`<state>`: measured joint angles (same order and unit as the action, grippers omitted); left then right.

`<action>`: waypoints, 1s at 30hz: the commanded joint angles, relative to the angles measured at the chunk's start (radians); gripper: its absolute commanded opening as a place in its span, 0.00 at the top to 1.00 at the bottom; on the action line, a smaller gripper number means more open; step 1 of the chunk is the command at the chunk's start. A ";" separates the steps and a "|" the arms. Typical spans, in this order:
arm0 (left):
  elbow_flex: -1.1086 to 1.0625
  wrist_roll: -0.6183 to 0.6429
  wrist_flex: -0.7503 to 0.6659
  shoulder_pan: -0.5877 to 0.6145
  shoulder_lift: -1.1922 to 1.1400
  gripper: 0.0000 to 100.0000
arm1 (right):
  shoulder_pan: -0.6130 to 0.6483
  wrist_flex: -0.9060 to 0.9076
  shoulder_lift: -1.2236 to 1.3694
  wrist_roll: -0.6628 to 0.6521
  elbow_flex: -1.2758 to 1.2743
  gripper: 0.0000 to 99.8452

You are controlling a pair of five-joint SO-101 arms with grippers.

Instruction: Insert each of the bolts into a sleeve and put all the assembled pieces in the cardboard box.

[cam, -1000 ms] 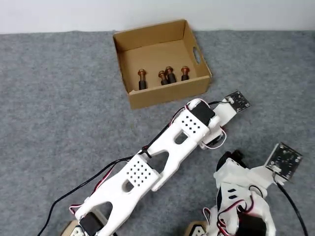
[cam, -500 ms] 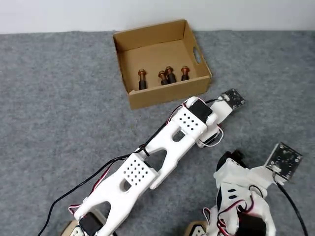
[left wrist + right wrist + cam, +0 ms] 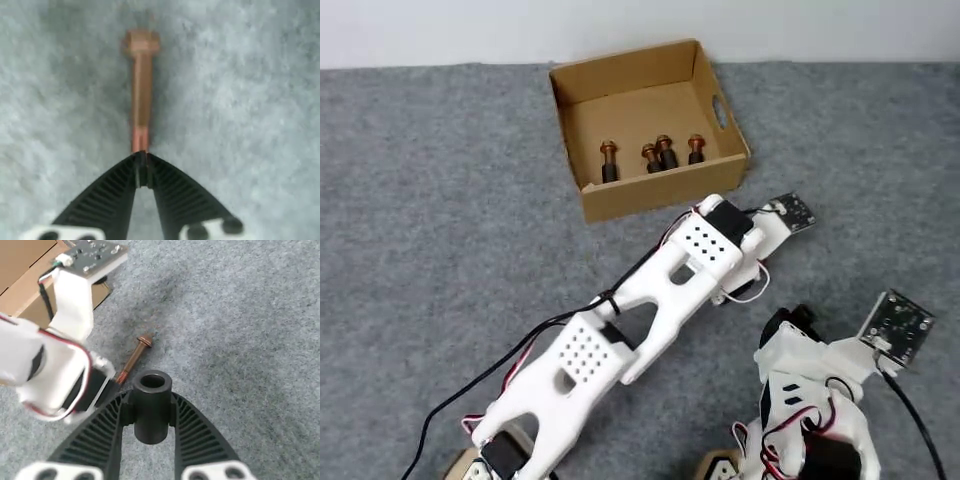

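Observation:
A copper bolt (image 3: 141, 95) lies on the grey carpet, and my left gripper (image 3: 142, 162) is shut empty at its threaded end, head pointing away. The right wrist view has the same bolt (image 3: 133, 359) just beyond a black sleeve (image 3: 151, 410). My right gripper (image 3: 150, 400) is shut on that sleeve, holding it upright with its bore facing up. In the high view the left arm (image 3: 705, 250) stretches from the near left toward the cardboard box (image 3: 660, 195). The right arm (image 3: 810, 400) is folded at the near right. Several assembled pieces (image 3: 665, 152) stand inside the box.
Grey carpet covers the table, with open room to the left and right of the box. A white wall runs along the far edge. The left arm's cable (image 3: 520, 350) trails toward the near left, and its wrist (image 3: 55, 360) is close to the sleeve.
The left arm has shifted a little to the left and toward the box over the last second. The right arm has stayed still with the sleeve.

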<state>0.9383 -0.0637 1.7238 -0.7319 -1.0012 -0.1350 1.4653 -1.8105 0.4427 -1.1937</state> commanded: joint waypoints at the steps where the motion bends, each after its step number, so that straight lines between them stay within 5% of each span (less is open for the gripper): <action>1: -0.226 -0.002 0.032 0.002 0.218 1.00 | 0.007 -0.028 -0.002 -0.006 0.005 0.99; 5: -0.398 -0.005 0.011 0.003 0.341 1.00 | 0.007 -0.028 -0.002 -0.006 0.005 0.99; 12: -0.383 -0.003 -0.150 0.008 0.359 0.99 | 0.007 -0.028 -0.002 -0.006 0.005 0.99; 19: -0.377 0.068 -0.299 0.009 0.344 0.79 | 0.007 -0.028 -0.002 -0.006 0.005 0.99; 30: 0.016 0.103 -0.242 0.020 -0.006 0.79 | 0.007 -0.028 -0.002 -0.006 0.005 0.99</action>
<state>0.7940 0.0315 1.4400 -0.7258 -0.9429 -0.1350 1.4653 -1.8105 0.4427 -1.1937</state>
